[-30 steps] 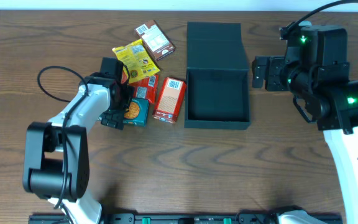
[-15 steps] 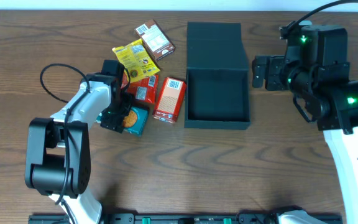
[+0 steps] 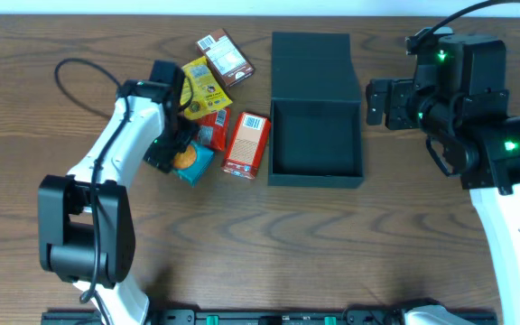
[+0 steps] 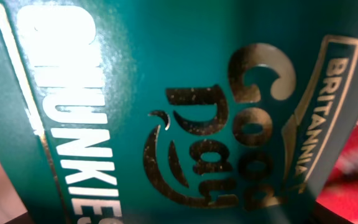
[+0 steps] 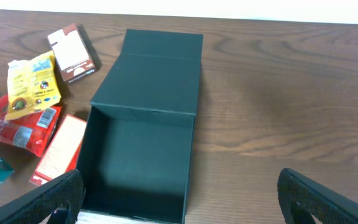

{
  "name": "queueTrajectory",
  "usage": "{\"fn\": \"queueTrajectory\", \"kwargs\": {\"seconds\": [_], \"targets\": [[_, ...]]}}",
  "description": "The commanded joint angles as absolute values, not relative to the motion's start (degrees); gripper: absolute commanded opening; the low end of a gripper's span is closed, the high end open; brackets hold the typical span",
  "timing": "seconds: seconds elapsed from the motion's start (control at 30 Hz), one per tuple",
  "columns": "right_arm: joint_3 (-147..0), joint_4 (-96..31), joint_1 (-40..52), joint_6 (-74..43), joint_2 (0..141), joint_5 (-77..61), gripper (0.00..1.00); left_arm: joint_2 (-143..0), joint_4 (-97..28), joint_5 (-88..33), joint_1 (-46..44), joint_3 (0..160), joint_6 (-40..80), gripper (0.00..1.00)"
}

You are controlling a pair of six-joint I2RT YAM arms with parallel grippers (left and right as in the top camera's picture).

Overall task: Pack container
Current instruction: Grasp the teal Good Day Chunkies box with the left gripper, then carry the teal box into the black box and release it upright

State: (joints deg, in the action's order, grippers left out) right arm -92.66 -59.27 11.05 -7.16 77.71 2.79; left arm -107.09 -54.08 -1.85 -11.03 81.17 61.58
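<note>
Teal box (image 3: 190, 162) newly askew beside pouch (image 3: 211, 131)

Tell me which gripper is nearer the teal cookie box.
Left. The left gripper is right at the teal box, which fills its wrist view. The right gripper hovers far off, beyond the right side of the black container.

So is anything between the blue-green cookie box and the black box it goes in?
Yes. The orange carton lies flat between the teal cookie box and the open container. Nothing lies inside the container.
</note>
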Motion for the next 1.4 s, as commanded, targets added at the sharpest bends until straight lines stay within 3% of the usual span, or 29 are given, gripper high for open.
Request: {"fn": "queueTrajectory", "kwargs": {"seconds": [0.0, 0.47, 0.93, 1.3, 1.37], "targets": [[-92.99, -59.16, 10.0, -6.52, 76.88, 3.03, 0.99, -105.62, -54.22, 2.68, -15.29, 86.63, 52.97, 0.71], [-92.99, -61.45, 3.66, -6.52, 76.86, 3.03, 0.99, -106.17, -42.22, 2.83, -36.12, 97.41, 35.46, 0.75], [-93.01, -63.99, -9.5, -8.54, 73.32, 1.87, 0.99, -115.83, -41.91, 0.45, -43.64, 100.42, 29.98, 0.76], [-93.01, -66.89, -11.6, -8.58, 71.79, 1.02, 0.99, -119.46, -44.58, 0.64, -44.18, 100.42, 31.55, 0.78], [-93.01, -67.11, -11.6, -8.56, 71.79, 1.04, 0.99, -120.36, -45.23, 0.62, -44.18, 100.42, 31.75, 0.89]]}}
